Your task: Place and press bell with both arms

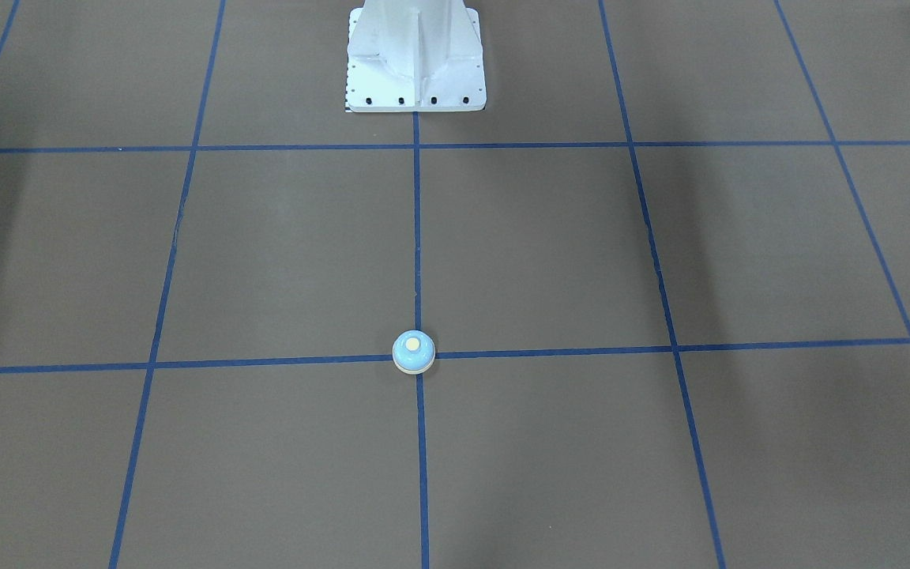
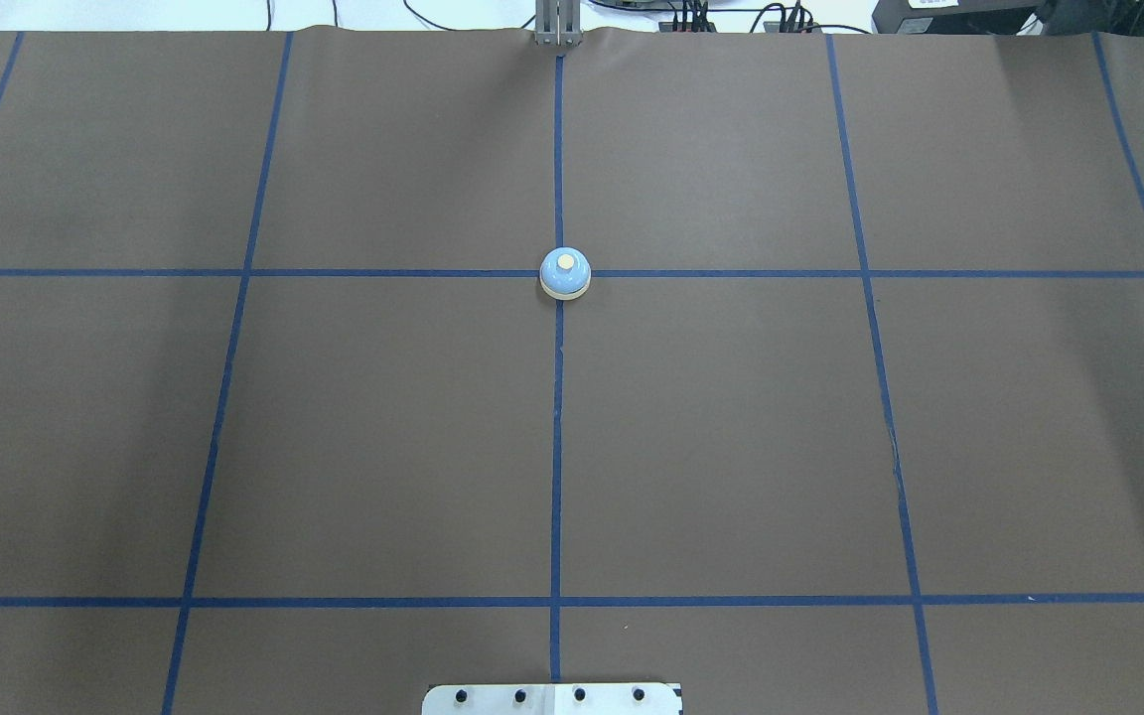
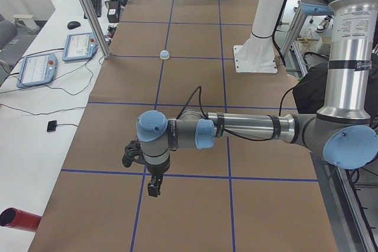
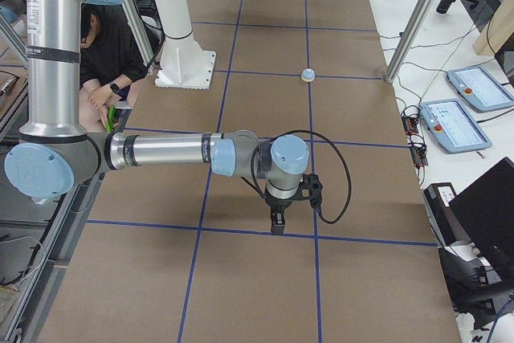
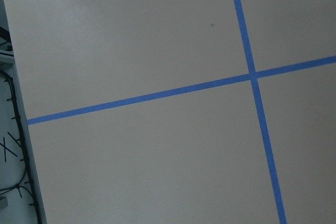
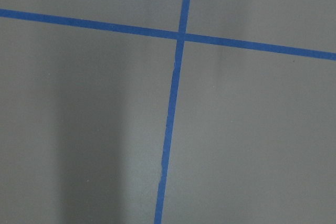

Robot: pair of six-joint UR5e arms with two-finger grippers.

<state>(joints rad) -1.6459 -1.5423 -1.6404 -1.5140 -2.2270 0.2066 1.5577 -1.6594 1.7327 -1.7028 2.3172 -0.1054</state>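
Observation:
The light-blue bell (image 1: 413, 351) with a cream button stands upright on a crossing of blue tape lines at the table's middle; it also shows in the overhead view (image 2: 564, 272), the left view (image 3: 165, 55) and the right view (image 4: 308, 75). My left gripper (image 3: 152, 188) hangs over the table far from the bell and shows only in the left view. My right gripper (image 4: 277, 224) hangs likewise far from the bell and shows only in the right view. I cannot tell whether either is open or shut. Both wrist views show only brown mat and blue tape, save for the mat's edge and black cables at the left of the left one.
The white bolted pedestal (image 1: 415, 59) stands at the robot's side of the table. Teach pendants (image 3: 35, 68) and cables lie on the white bench beyond the mat. A red cylinder (image 3: 18, 219) lies on the bench. A person (image 4: 108, 62) sits behind the right arm.

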